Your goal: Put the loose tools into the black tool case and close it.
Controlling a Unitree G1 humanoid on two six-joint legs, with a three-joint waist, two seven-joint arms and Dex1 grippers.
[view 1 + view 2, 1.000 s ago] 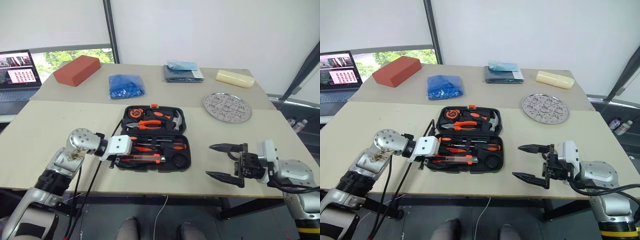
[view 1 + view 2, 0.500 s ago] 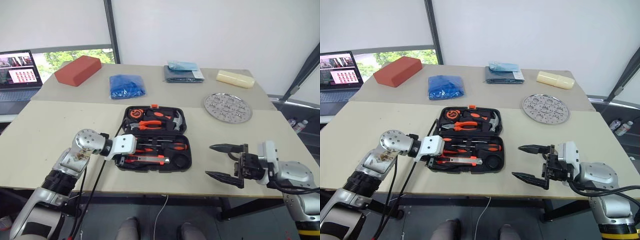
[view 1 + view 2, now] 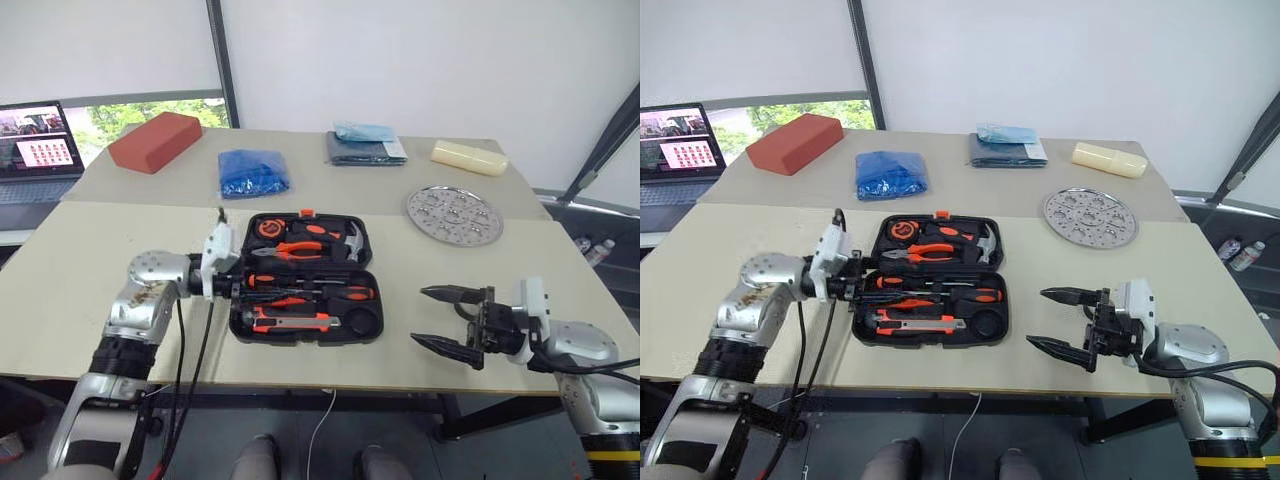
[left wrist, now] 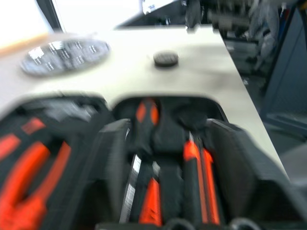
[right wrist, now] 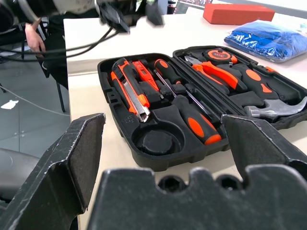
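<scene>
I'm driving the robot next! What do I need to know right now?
Left pincer: open, at the left edge of the black tool case, holding nothing.
Right pincer: open and empty, hovering right of the case.
Done: the screwdrivers and utility knife lie in the case's near half.
Unsure: I cannot tell if the tape ring is in its round recess.
Left: check the tape ring, then fold the case shut and latch it.

Black tool case [image 3: 362, 331] holds orange-and-black screwdrivers [image 3: 330, 293]; perforated silver tray [image 3: 455, 214].
</scene>
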